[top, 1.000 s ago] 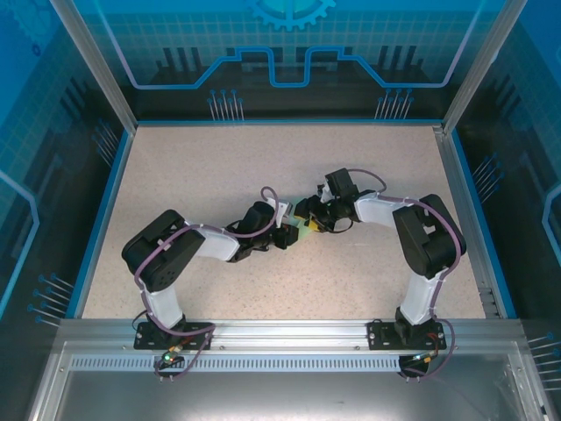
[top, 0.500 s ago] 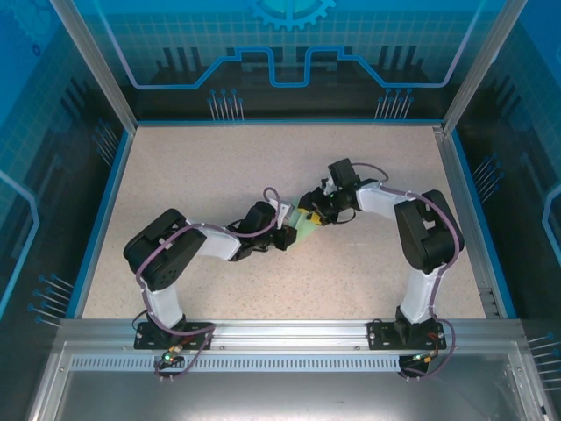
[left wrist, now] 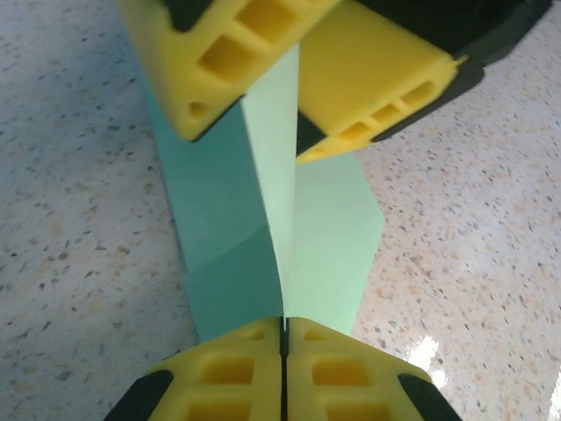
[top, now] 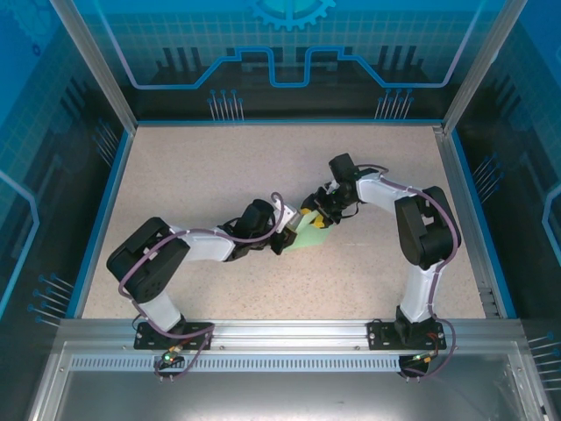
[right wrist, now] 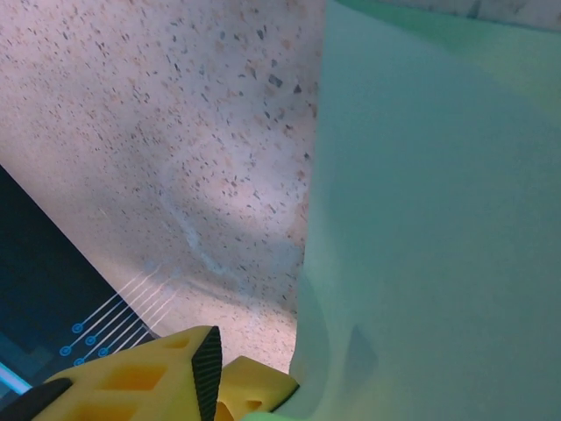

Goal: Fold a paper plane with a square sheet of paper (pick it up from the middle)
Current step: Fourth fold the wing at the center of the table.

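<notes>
The paper plane (top: 310, 233) is a folded pale mint-green piece with a raised centre crease, held in my left gripper just above the table. My left gripper (top: 287, 230) is shut on the near end of that crease (left wrist: 283, 329). In the left wrist view the crease (left wrist: 273, 175) runs away from me, with wings sloping down on both sides. At its far end my right gripper (left wrist: 296, 132) is closing its yellow fingers (left wrist: 210, 61) around the crease. My right gripper (top: 317, 213) comes in from the back right. In the right wrist view the paper (right wrist: 438, 246) hides one finger.
The speckled beige table (top: 219, 167) is bounded by a blue rim (top: 107, 202) and see-through walls. An aluminium rail (top: 289, 329) carries both arm bases at the near edge. The arms meet near the middle of the table.
The right gripper has drawn back from the left one. More of the green paper now shows between them. The left arm has stretched out and its elbow has dropped.
</notes>
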### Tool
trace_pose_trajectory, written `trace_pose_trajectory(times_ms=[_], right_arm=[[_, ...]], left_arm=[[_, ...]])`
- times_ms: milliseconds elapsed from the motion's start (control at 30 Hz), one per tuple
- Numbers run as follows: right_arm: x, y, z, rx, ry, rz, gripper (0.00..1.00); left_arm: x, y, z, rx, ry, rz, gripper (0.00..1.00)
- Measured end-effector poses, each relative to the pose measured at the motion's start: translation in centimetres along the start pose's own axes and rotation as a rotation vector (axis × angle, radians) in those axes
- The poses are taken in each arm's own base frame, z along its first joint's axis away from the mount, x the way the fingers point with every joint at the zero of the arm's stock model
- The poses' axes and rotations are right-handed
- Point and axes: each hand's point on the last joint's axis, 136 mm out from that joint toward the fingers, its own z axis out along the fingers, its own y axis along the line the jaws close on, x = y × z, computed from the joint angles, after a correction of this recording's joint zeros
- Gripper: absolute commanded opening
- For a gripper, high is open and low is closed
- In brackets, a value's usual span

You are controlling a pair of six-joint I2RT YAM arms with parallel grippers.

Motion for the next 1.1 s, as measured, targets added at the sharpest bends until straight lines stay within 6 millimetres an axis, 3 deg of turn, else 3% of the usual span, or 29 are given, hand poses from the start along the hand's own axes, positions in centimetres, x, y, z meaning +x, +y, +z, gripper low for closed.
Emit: trace_pose_trajectory(times_ms=[167,333,400,533,667,900,1100], right_arm=[[0.3,-0.5,0.0,0.017,0.012,0.044,0.32],[0.6,-0.8,0.0,0.032,0.022,0.076,0.28],[0.7,-0.9,0.0,0.035,0.025,0.086,0.21],[0.8,-1.1,0.1,0.036,0.031,0.109,0.1],[1.0,-1.5,0.3,0.042,0.036,0.131,0.09],[1.1,-1.5,0.3,0.041,0.039,0.145,0.09],[1.1,-1.5,0.3,0.038,0.042,0.148,0.1]], left_arm=[[0.5,-0.5,0.1,0.01,0.017,0.076,0.07],[0.5,-0.2,0.1,-0.019,0.02,0.109,0.07],[0.5,0.0,0.1,-0.029,0.021,0.114,0.07],[0.5,0.2,0.1,-0.046,0.02,0.116,0.18],[0.5,0.2,0.2,-0.047,0.02,0.112,0.29],[1.5,0.0,0.9,-0.038,0.045,0.106,0.29],[2.0,0.1,1.5,-0.036,0.055,0.103,0.23]])
